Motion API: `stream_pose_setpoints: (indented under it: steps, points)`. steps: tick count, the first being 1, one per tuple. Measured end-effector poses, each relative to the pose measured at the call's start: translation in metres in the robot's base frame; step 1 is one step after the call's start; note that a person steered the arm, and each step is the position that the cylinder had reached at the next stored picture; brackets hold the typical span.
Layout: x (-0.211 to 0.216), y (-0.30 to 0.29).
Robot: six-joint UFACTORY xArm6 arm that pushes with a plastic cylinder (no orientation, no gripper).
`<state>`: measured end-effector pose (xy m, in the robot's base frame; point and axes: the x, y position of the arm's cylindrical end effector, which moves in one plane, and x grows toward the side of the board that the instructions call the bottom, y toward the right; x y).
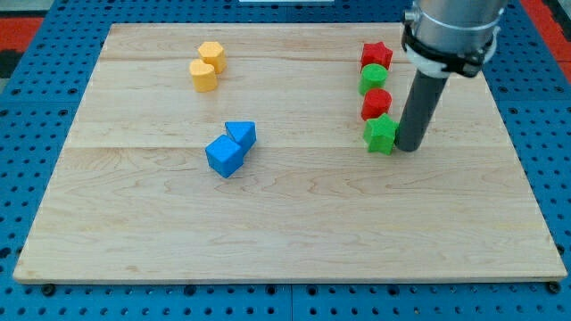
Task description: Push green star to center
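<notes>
Where the wooden board lay on a blue perforated base, no containers stood. My tip touched the green star on the view's right, pressing without grasping anything.

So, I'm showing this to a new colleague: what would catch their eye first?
Probably the dark rod, my tip right beside the green star on its right. That star ends a tight column with a red block, a green round block and a red star. Two blue blocks sit near centre, two yellow ones upper left.
</notes>
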<state>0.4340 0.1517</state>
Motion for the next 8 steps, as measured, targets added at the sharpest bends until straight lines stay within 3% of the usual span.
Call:
stream_pose_setpoints:
  steps: [1, 2, 3, 5, 6, 8]
  points:
    - [-0.018, -0.056]
    - [-0.03, -0.039]
    - [-0.05, -0.074]
    - [-0.039, -0.139]
    - [-0.037, -0.133]
    - [-0.017, -0.007]
